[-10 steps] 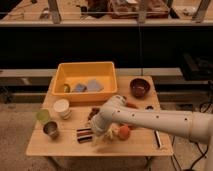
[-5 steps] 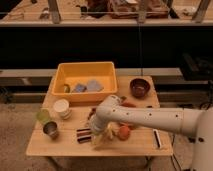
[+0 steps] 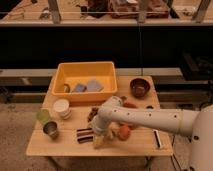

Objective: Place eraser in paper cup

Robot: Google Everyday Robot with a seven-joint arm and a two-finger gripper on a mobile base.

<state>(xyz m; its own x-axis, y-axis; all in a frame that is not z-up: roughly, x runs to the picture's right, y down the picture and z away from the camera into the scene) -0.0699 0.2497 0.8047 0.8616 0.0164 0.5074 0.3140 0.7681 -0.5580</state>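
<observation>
The eraser (image 3: 84, 135), a dark striped flat block, lies on the wooden table (image 3: 55, 146) near the front, left of centre. The paper cup (image 3: 62, 107), short and white-cream, stands upright behind it to the left, in front of the yellow bin. My gripper (image 3: 98, 138) hangs at the end of the white arm (image 3: 145, 120), low over the table, right at the eraser's right end. I cannot see whether it touches the eraser.
A green cup (image 3: 43, 116) and a grey metal cup (image 3: 50, 129) stand left of the eraser. A yellow bin (image 3: 85, 70) with grey blocks is at the back. A brown bowl (image 3: 140, 87), an orange-red item (image 3: 123, 131) and a dark-and-white stick (image 3: 156, 138) are to the right.
The gripper has stayed at the eraser's right end, shifting only slightly. The arm's rear part has come further into view at the right. The eraser and cup have not moved.
</observation>
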